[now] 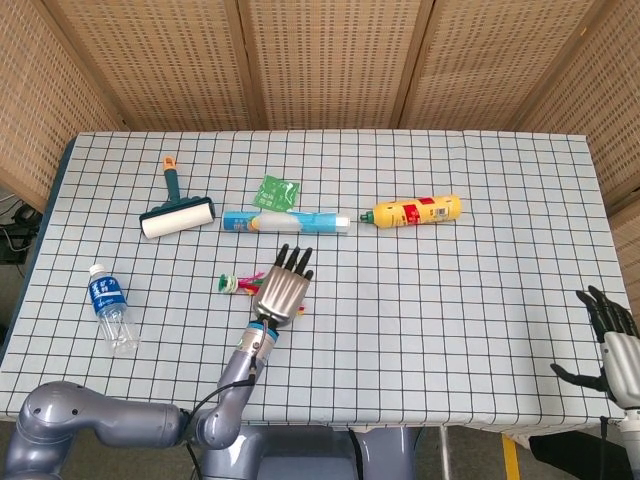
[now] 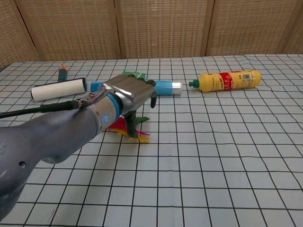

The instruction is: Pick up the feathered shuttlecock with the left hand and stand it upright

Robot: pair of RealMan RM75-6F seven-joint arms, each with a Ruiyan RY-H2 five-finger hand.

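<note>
The feathered shuttlecock (image 1: 236,284) lies flat on the checked cloth, green base to the left, pink, yellow and green feathers (image 2: 138,136) to the right. My left hand (image 1: 283,285) hovers right over its feather end with fingers stretched out and spread, holding nothing; in the chest view this left hand (image 2: 129,92) covers most of the shuttlecock and its thumb reaches down toward the feathers. My right hand (image 1: 612,338) sits open at the table's near right corner, outside the chest view.
A lint roller (image 1: 177,214), a blue tube (image 1: 285,221) with a green packet (image 1: 275,190) behind it, and a yellow bottle (image 1: 417,211) lie across the far half. A water bottle (image 1: 110,307) lies near the left edge.
</note>
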